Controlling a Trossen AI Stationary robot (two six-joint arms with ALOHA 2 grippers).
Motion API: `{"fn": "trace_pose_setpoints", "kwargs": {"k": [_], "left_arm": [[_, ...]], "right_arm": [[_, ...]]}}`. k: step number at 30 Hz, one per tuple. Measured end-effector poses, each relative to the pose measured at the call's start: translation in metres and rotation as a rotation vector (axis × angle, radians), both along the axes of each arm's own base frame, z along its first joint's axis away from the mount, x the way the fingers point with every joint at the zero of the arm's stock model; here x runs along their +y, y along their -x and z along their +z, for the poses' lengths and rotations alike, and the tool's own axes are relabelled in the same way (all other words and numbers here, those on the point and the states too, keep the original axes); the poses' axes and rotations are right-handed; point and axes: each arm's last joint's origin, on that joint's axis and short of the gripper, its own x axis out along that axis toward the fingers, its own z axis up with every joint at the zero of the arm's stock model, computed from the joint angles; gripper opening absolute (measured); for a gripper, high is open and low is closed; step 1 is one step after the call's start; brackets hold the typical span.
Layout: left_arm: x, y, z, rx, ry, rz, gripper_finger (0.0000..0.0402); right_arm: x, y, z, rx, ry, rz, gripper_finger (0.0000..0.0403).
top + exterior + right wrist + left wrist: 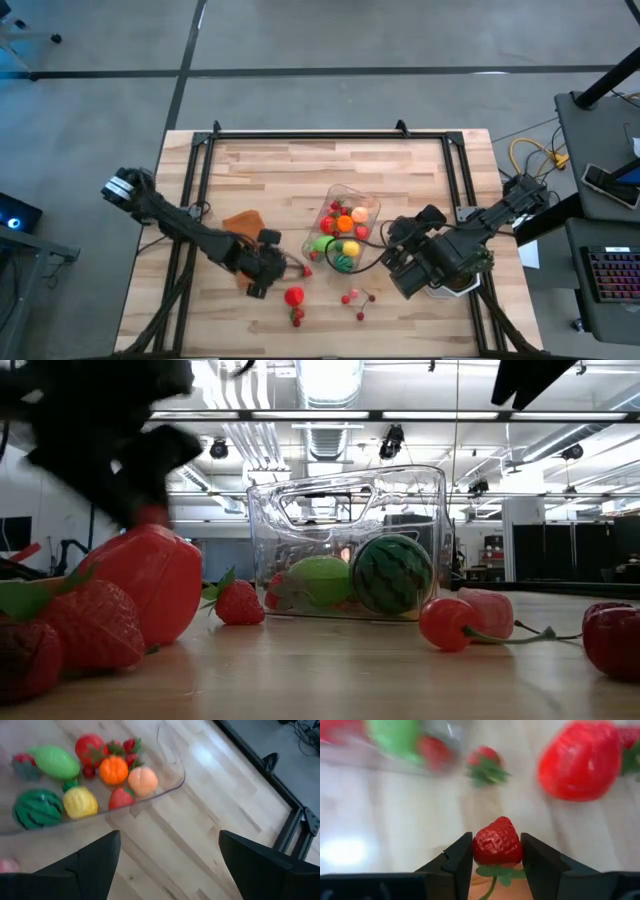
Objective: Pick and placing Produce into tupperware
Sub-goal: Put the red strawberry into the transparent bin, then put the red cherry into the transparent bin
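From above, the left gripper point(285, 268) sits at seven o'clock of the tupperware point(366, 197), low on the table. Its wrist view shows the fingers point(457, 857) pinching a strawberry point(497, 842): the pick looks made, so lifting and carrying toward the container comes next. The right gripper point(167, 857) waits, spread wide, beside it.

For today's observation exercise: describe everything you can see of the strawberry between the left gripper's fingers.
The strawberry is small, red and glossy like plastic, its skin dimpled, with green leaves and a thin stem at one end. The left gripper is shut on it, one dark finger pressing each side, above the wooden table.
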Motion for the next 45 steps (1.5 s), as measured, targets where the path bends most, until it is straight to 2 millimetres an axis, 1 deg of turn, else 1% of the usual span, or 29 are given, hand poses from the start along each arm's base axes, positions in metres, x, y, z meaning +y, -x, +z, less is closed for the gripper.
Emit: {"fn": "trace_pose_setpoints", "kwargs": {"k": [3,6,8,11,13,15,18,21,24,26,29,31,33,35,38,40,43,45], "left_arm": [[0.021,-0.004,0.030,-0.091,0.001,-0.005,0.0127],[0.047,-0.012,0.059,-0.211,0.002,-0.019,0.0127],[0.065,-0.021,0.074,-0.296,0.028,0.006,0.0127],[0.089,-0.033,0.088,-0.372,0.112,0.041,0.0129],[0.100,-0.043,0.089,-0.379,0.131,0.063,0.0135],[0.105,-0.053,0.080,-0.349,0.128,0.087,0.0146],[0.105,-0.071,0.071,-0.358,0.189,0.148,0.0172],[0.103,-0.086,0.065,-0.353,0.196,0.160,0.0204],[0.103,-0.092,0.057,-0.313,0.182,0.170,0.0243],[0.104,-0.088,0.057,-0.258,0.167,0.180,0.0268],[0.105,-0.074,0.062,-0.134,0.148,0.186,0.0294],[0.104,-0.058,0.063,-0.021,0.148,0.179,0.0301],[0.101,-0.046,0.067,0.030,0.159,0.167,0.0303],[0.100,-0.034,0.068,0.084,0.167,0.191,0.0303],[0.097,-0.023,0.073,0.090,0.203,0.245,0.0303],[0.092,-0.017,0.075,0.076,0.225,0.249,0.0303],[0.082,-0.008,0.071,0.084,0.232,0.214,0.0303],[0.076,0.000,0.064,0.116,0.222,0.191,0.0303]], "right_arm": [[-0.004,0.004,0.007,-0.059,-0.002,-0.027,0.0329],[-0.008,0.010,0.016,-0.126,-0.006,-0.055,0.0329],[-0.011,0.013,0.021,-0.172,-0.007,-0.074,0.0329],[-0.015,0.017,0.027,-0.227,-0.009,-0.100,0.0329],[-0.018,0.019,0.029,-0.251,-0.012,-0.119,0.0329],[-0.021,0.020,0.029,-0.259,-0.016,-0.136,0.0329],[-0.022,0.020,0.028,-0.255,-0.011,-0.142,0.0329],[-0.023,0.020,0.024,-0.255,-0.010,-0.155,0.0329],[-0.023,0.021,0.021,-0.259,-0.014,-0.178,0.0329],[-0.023,0.021,0.019,-0.260,-0.023,-0.191,0.0329],[-0.023,0.021,0.018,-0.251,-0.035,-0.199,0.0329],[-0.023,0.021,0.018,-0.249,-0.033,-0.197,0.0329],[-0.024,0.021,0.017,-0.246,-0.031,-0.202,0.0329],[-0.027,0.019,0.016,-0.237,-0.037,-0.218,0.0329],[-0.035,0.016,0.014,-0.182,-0.062,-0.231,0.0329],[-0.039,0.014,0.012,-0.144,-0.072,-0.233,0.0329],[-0.044,0.011,0.011,-0.086,-0.099,-0.217,0.0329],[-0.044,0.009,0.009,-0.029,-0.151,-0.171,0.0329]]}}
